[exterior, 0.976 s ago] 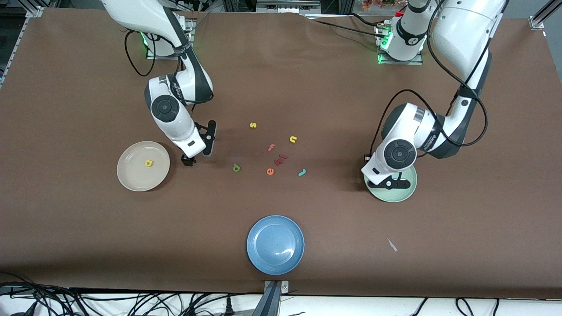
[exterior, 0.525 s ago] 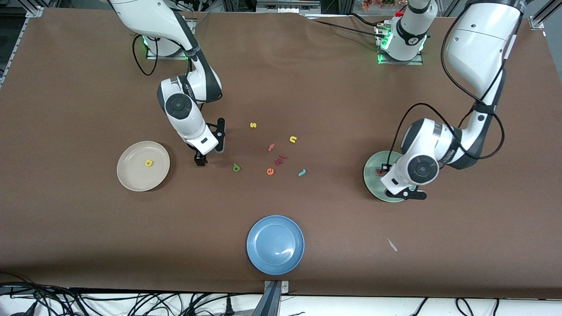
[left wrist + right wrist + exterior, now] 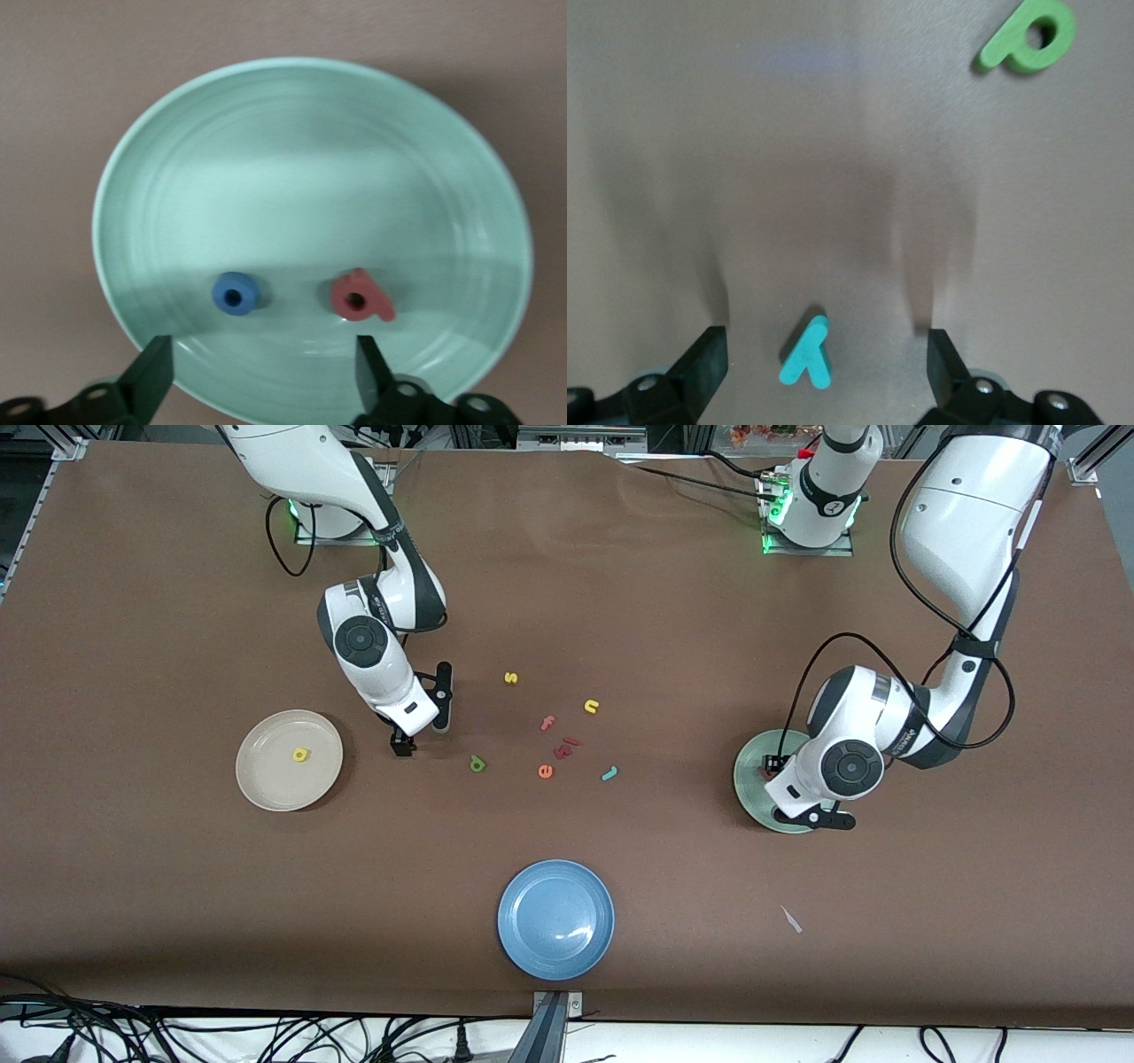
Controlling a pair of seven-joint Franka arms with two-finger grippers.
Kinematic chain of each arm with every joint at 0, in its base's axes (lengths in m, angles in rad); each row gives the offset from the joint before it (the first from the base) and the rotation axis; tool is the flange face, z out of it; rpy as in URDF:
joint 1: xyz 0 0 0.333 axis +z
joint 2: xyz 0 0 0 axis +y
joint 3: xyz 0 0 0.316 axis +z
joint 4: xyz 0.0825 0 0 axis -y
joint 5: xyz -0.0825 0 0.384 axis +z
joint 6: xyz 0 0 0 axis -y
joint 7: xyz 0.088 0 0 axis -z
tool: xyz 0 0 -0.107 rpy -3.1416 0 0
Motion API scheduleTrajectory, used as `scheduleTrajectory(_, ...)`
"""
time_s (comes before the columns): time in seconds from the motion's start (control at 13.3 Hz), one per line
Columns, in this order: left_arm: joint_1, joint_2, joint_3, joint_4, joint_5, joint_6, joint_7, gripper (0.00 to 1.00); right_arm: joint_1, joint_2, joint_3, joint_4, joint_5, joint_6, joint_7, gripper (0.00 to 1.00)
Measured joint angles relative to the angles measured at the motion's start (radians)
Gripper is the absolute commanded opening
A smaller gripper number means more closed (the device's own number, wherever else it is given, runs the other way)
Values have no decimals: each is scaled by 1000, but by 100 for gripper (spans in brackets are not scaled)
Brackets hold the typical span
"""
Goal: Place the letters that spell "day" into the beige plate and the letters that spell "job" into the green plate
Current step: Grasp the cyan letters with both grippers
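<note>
Over the green plate my left gripper stands open with nothing between its fingers. In the plate lie the blue "o" and the salmon "b", side by side. My right gripper is open and low over the table beside the beige plate. The teal "y" lies between its fingers, untouched. The yellow "a" rests in the beige plate. The dark green "d" and the teal "j" lie on the table.
Loose letters lie mid-table: a yellow "s", a yellow "n", a pink "f", an orange "e" and dark red pieces. A blue plate sits near the front edge.
The left gripper shifted across the green plate, then opened and let the blue "o" go into it. The right gripper moved toward mid-table and now stands over the "y".
</note>
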Motion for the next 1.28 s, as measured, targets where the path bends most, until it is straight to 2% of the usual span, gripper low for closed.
scheduleTrajectory(0.15,-2,-7,-46,11,0,1,-2,100,-1,-1,0,-11,0,9,0,97)
scheduleTrajectory(0.23,-5,-10,-73,27,0,2,-2,100,-1,-1,0,-16,0,10,0,92)
scheduleTrajectory(0.38,-19,-9,-129,69,0,3,-1,100,-2,-2,0,-27,0,22,-2,66)
scheduleTrajectory(0.45,-42,-4,-142,93,0,4,-1,100,-3,-2,-1,-30,0,30,-5,56)
scheduleTrajectory(0.53,-76,8,-146,119,0,4,-1,100,-3,-7,-1,-30,0,32,-7,47)
scheduleTrajectory(0.68,-147,57,-147,174,0,11,-2,100,-4,-16,-1,-31,0,32,-9,38)
scheduleTrajectory(0.75,-174,89,-146,200,0,31,-2,100,-4,-16,-1,-32,0,32,-10,31)
scheduleTrajectory(1.05,-238,195,-146,236,0,209,13,100,-5,-19,-1,-32,0,34,-12,5)
scheduleTrajectory(1.13,-247,211,-146,238,0,233,17,100,-5,-20,-1,-33,0,34,-12,0)
scheduleTrajectory(1.28,-266,227,-146,241,0,253,25,100,-5,-21,-1,-33,0,34,-12,0)
